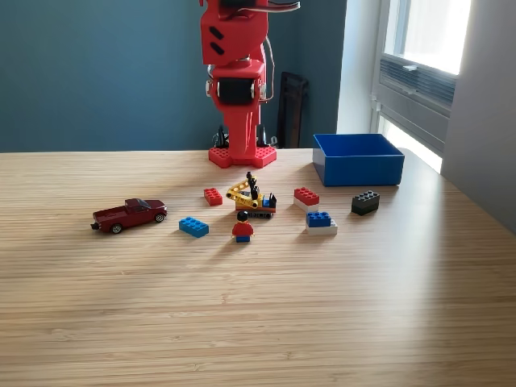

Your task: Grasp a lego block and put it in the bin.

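A pale wood-grain counter [258,322] fills the exterior view, backed by a matte teal wall [97,72], with a bright window [427,48] at the exterior view's right throwing light across the boards. The red arm [235,81] stands upright on its studded red base at the counter's far edge; its hand is cut off by the top of the picture, so I cannot tell whether it is open or closed, nor whether it holds anything. The bin [359,160], a shallow glossy blue plastic box with low walls, sits to the right of the base. Before the arm lie small studded bricks: a red brick [213,196], a blue brick [193,226], a red-on-white brick [306,197], a blue-on-white brick [321,221] and a black brick [365,201] nearest the bin. Between them stand a small yellow crane model [252,197] and a red-shirted minifigure [243,228]. A dark red toy pickup [129,214] rests well apart, at the left
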You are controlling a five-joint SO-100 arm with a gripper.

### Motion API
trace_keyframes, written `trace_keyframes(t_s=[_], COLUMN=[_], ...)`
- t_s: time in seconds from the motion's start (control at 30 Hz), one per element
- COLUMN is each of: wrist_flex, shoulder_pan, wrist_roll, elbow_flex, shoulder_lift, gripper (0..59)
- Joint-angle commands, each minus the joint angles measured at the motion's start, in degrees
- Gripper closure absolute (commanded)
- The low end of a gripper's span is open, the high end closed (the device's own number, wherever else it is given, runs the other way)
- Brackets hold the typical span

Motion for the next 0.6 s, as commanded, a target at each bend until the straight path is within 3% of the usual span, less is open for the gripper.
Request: trace_keyframes(t_s=[0.03,0.17,0.27,0.6], wrist_flex=[-4.1,-8.0,-9.1,-11.3], shoulder_pan=[1.4,3.8,6.5,19.9], wrist_roll=[-0.6,-1.8,-6.3,-41.3], elbow_flex=[1.8,3.5,4.2,8.0], shoulder_lift=[2.2,2.2,2.2,2.2], gripper=[58.5,58.5,58.5,58.0])
